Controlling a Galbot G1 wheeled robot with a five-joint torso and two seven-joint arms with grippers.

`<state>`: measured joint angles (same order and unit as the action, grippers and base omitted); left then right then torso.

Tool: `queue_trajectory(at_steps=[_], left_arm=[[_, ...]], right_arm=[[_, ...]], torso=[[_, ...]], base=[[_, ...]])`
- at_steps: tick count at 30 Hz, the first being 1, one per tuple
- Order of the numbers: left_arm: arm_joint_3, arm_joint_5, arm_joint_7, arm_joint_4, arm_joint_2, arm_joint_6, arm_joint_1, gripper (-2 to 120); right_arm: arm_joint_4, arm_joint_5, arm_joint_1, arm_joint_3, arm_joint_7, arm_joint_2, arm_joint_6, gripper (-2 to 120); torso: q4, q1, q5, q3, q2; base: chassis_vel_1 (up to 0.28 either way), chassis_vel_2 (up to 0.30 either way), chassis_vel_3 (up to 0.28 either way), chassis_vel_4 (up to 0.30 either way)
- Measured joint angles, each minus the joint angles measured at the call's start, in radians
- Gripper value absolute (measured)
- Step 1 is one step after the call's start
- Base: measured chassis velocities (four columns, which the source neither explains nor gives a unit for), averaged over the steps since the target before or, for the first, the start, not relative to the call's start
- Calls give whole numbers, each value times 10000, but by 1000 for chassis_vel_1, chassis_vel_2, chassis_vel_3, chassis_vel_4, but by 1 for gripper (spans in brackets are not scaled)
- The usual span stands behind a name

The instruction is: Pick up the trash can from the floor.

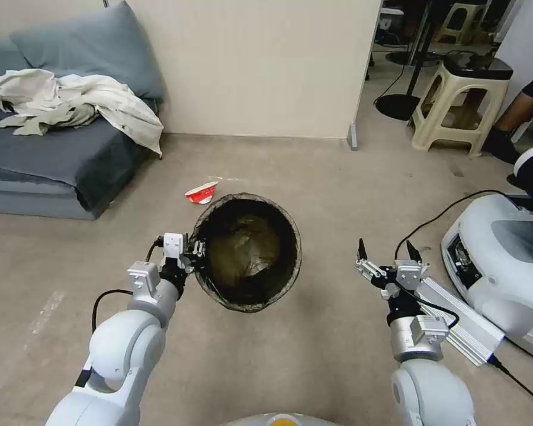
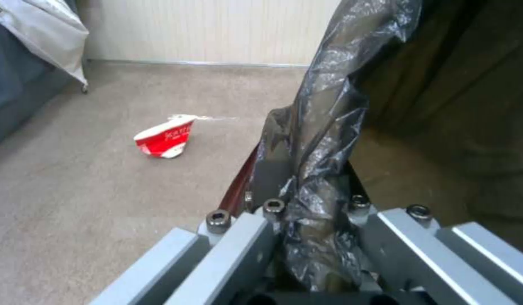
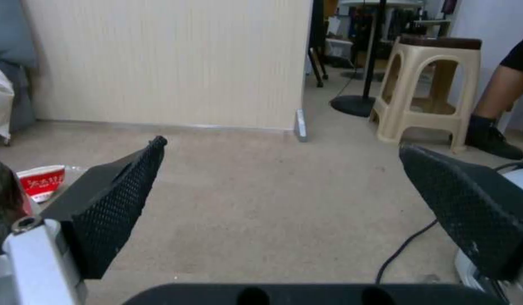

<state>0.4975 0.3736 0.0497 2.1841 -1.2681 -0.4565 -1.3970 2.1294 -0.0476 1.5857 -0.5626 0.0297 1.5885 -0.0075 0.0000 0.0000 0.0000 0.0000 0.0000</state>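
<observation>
The trash can [image 1: 247,251] is a round bin lined with a wrinkled dark plastic bag, seen from above in the head view, close under the camera and above the beige floor [image 1: 314,177]. My left gripper [image 1: 196,253] is shut on the can's left rim. The left wrist view shows the bag-covered rim [image 2: 324,140] pinched between the jaws. My right gripper [image 1: 387,253] hangs to the right of the can, apart from it. Its black fingers [image 3: 123,190] are spread wide, with bare floor between them.
A crushed red-and-white paper cup [image 1: 202,192] lies on the floor behind the can. A grey sofa [image 1: 47,154] with a white cloth stands at the left, a beige stool [image 1: 456,106] at the back right. A white machine [image 1: 503,266] with cables sits to the right.
</observation>
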Motion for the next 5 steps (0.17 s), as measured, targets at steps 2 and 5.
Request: queue_trajectory(at_steps=[2,5], left_arm=[[1,-1,0,0,9,-6,-3,1],[15,-12,0,0,16,-15,-13,1]], right_arm=[[0,-11,0,9,1,6,0,100],[0,-35,6,28,4,22,0,100]], torso=[[0,0,0,0,0],[0,1,0,0,0]], base=[[0,0,0,0],[0,0,0,0]])
